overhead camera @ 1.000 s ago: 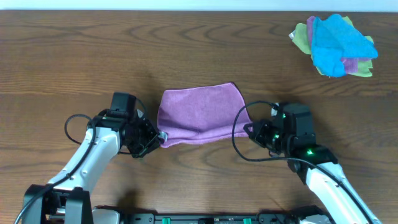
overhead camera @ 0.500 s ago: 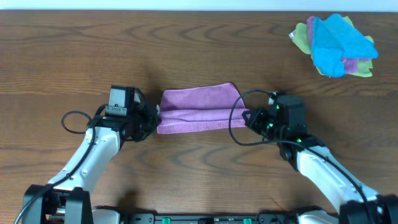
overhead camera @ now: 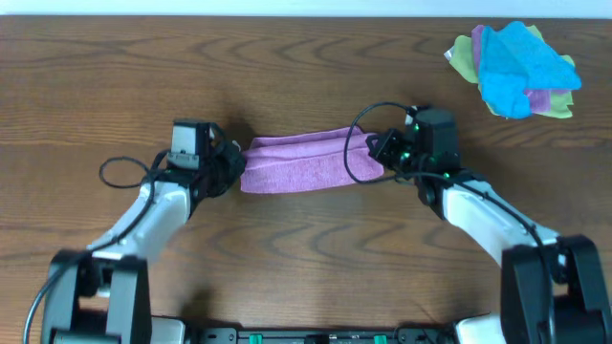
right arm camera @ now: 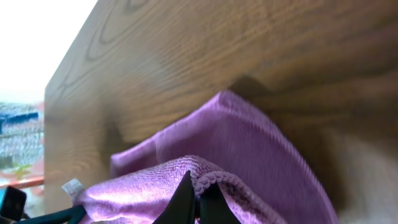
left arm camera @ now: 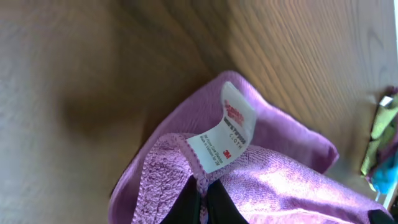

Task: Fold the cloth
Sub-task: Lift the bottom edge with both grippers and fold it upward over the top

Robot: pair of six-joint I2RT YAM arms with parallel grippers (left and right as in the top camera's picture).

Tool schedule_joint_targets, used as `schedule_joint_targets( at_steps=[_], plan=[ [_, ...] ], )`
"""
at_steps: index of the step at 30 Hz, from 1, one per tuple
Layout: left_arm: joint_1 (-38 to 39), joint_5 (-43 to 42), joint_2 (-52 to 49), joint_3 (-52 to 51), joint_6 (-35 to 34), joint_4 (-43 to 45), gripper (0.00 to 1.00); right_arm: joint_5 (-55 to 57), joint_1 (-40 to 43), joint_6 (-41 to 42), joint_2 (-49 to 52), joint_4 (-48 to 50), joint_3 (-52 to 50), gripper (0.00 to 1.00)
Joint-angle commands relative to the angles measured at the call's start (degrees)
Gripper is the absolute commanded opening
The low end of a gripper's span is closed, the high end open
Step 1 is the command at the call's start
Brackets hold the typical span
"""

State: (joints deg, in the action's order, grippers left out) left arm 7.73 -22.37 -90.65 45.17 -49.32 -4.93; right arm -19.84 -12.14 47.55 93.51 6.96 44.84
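The purple cloth (overhead camera: 298,161) lies at the middle of the wooden table, doubled over into a narrow band between my two grippers. My left gripper (overhead camera: 236,164) is shut on the cloth's left corner; the left wrist view shows its dark fingertips (left arm camera: 203,200) pinching the stitched hem of the cloth (left arm camera: 292,186) just below a white care label (left arm camera: 225,127). My right gripper (overhead camera: 375,153) is shut on the right corner; the right wrist view shows its fingertips (right arm camera: 198,198) pinching the hem of the cloth (right arm camera: 249,143), the held layer raised over the layer on the table.
A heap of cloths (overhead camera: 516,67), bright blue on top with yellow-green and purple beneath, sits at the far right corner. The table's far edge (overhead camera: 306,16) runs along the top. Black cables loop beside both wrists.
Both grippers have carried the near edge of the cloth away from me over the far part. The flat cloth has become a narrow doubled band.
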Motion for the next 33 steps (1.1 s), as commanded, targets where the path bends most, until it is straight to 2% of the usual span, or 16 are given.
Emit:
schedule_joint_targets(
  at_steps=[1, 8, 20, 23, 25, 26, 27, 29, 31, 33],
  plan=[
    [0.2, 1.0, -3.4, 4.3, 0.0, 0.5, 0.06, 1.9, -0.3, -1.6, 2.5, 0.1, 2.3, 0.01],
    [0.3, 0.9, -8.7, 9.3, 1.0, 0.5, 0.06, 2.9, -0.3, -2.6, 5.9, 0.2, 3.3, 0.01],
    [1.3, 3.3, -10.4, 9.6, 2.0, 0.2, 0.06, 7.0, -0.3, -5.5, 6.1, 0.6, 3.3, 0.02],
    [1.3, 3.8, -10.4, 9.6, 2.2, -0.1, 0.06, 7.6, -0.3, -5.5, 6.1, 0.7, 3.3, 0.12],
    [1.3, 4.3, -10.4, 9.6, 2.4, -0.3, 0.13, 7.6, -0.3, -5.5, 6.1, 1.0, 3.3, 0.25],
    [1.3, 4.4, -10.4, 9.6, 2.6, -0.4, 0.23, 7.6, -0.3, -5.5, 6.1, 1.3, 3.3, 0.28],
    [1.3, 4.5, -10.4, 9.6, 2.9, -0.4, 0.33, 7.6, -0.3, -5.5, 6.1, 1.5, 3.3, 0.3],
    [1.3, 4.5, -10.3, 9.6, 3.0, -0.4, 0.41, 7.6, -0.3, -5.5, 6.1, 1.9, 3.3, 0.33],
    [1.3, 4.5, -10.3, 9.6, 3.1, -0.4, 0.56, 7.6, -0.3, -5.5, 6.1, 2.1, 3.3, 0.35],
    [1.3, 4.3, -10.3, 9.8, 3.1, -0.5, 0.64, 7.2, -0.3, -5.5, 6.1, 2.0, 3.5, 0.36]
  ],
)
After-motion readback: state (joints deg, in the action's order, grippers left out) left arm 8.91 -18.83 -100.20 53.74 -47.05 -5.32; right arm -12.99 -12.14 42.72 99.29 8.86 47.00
